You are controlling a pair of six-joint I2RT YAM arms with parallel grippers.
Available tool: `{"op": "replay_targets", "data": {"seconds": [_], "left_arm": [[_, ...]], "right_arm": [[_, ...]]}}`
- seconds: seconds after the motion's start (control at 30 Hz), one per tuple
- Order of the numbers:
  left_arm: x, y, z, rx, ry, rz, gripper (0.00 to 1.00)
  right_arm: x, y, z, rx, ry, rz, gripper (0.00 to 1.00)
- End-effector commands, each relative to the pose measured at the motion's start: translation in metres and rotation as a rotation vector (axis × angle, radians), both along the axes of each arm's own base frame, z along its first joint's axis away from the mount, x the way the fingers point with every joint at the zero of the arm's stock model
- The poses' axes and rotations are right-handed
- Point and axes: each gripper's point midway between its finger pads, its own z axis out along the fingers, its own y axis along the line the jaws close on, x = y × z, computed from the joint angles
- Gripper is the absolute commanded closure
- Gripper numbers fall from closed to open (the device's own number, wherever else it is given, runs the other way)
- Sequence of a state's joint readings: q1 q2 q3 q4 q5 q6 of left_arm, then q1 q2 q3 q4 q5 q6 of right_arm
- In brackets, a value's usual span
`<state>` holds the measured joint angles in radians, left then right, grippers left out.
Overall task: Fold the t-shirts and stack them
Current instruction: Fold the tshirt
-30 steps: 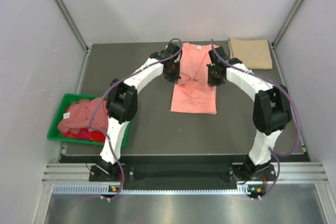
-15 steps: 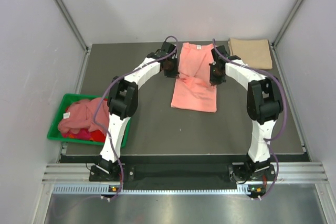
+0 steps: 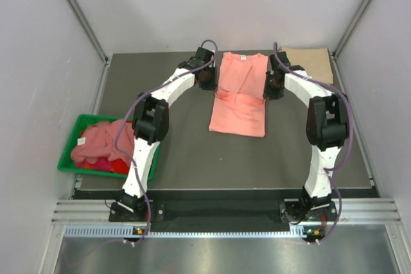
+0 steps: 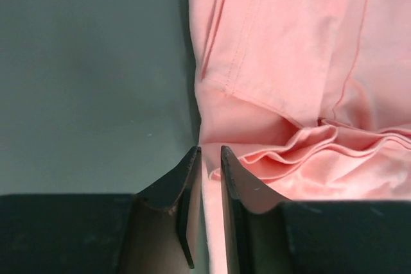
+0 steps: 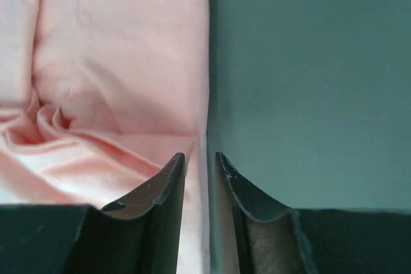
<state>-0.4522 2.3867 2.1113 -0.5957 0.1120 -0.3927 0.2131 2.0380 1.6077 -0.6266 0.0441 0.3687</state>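
A salmon-pink t-shirt (image 3: 237, 97) lies lengthwise on the dark table, with a bunched crease across its middle. My left gripper (image 3: 209, 80) is at its left edge and my right gripper (image 3: 273, 85) at its right edge. In the left wrist view the shirt (image 4: 289, 62) has its hem running into the narrow gap of the left gripper (image 4: 209, 152); the jaws stand slightly apart. The right gripper (image 5: 200, 157) is the same, with the shirt (image 5: 115, 62) edge filling only half its gap. A folded tan-beige t-shirt (image 3: 311, 65) lies at the far right.
A green bin (image 3: 67, 158) at the table's left edge holds a heap of pink and red t-shirts (image 3: 99, 145). Grey walls close in the table (image 3: 173, 152) on three sides. Both arms arch over the table on either side of the salmon shirt.
Both grippers have gone from shut to slightly open and moved apart to the shirt's edges. The raised cloth has dropped and the shirt now lies flatter.
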Motion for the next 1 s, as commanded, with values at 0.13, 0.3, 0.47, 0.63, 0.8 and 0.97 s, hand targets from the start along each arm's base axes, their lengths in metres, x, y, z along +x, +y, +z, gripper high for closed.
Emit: {"op": "replay_targets", "data": {"seconds": [0.13, 0.3, 0.47, 0.63, 0.8, 0.97], "left_arm": [[-0.034, -0.019, 0.045, -0.118, -0.039, -0.12, 0.83], [-0.043, -0.031, 0.021, -0.1, 0.011, -0.166, 0.87], [-0.032, -0.034, 0.001, -0.078, 0.006, -0.166, 0.88], [0.003, -0.028, -0.008, 0.004, -0.076, -0.122, 0.87], [0.031, -0.017, -0.006, 0.07, -0.133, -0.052, 0.85], [0.026, -0.016, 0.036, 0.032, -0.158, -0.039, 0.83]], "right_arm": [[-0.018, 0.032, 0.038, 0.122, -0.085, 0.031, 0.85], [-0.022, 0.044, 0.021, 0.163, -0.049, 0.04, 0.87], [-0.015, 0.042, 0.006, 0.154, -0.039, 0.034, 0.86], [0.015, 0.018, -0.01, 0.091, -0.049, -0.029, 0.87], [0.038, -0.012, -0.015, 0.023, -0.055, -0.095, 0.89], [0.041, -0.018, 0.014, 0.005, -0.098, -0.093, 0.88]]}}
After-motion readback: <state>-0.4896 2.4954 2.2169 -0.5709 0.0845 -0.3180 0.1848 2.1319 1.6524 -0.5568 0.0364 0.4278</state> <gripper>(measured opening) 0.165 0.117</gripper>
